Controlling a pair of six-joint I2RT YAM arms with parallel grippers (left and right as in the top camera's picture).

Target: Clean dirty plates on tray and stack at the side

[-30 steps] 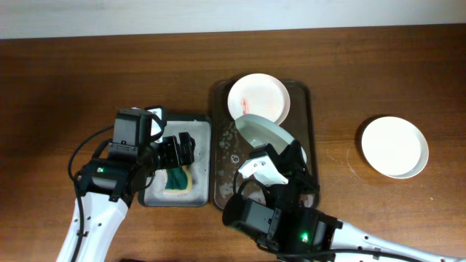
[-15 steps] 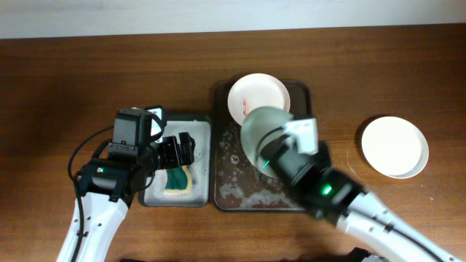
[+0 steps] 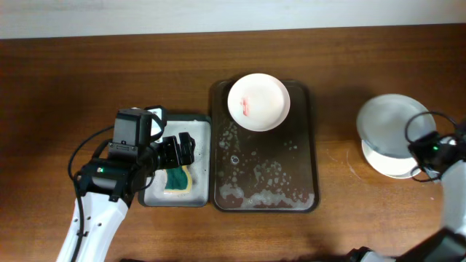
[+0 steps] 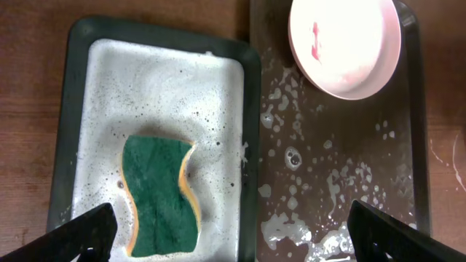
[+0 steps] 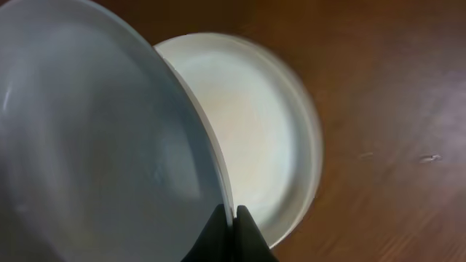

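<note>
The dark brown tray lies mid-table, wet with suds. A white plate with a red smear rests at the tray's far end; it also shows in the left wrist view. My right gripper is shut on the rim of a pale plate, held tilted just above a white plate lying on the table at the right. In the right wrist view the fingers pinch the held plate over the lower plate. My left gripper hangs open over the grey tray, empty.
A smaller grey tray with a black rim holds foam and a green and yellow sponge, left of the brown tray. The sponge shows in the left wrist view. The table's far edge meets a white wall.
My right arm has swung the pale plate from over the brown tray to the right, above the white plate on the table. The left arm has not moved.
</note>
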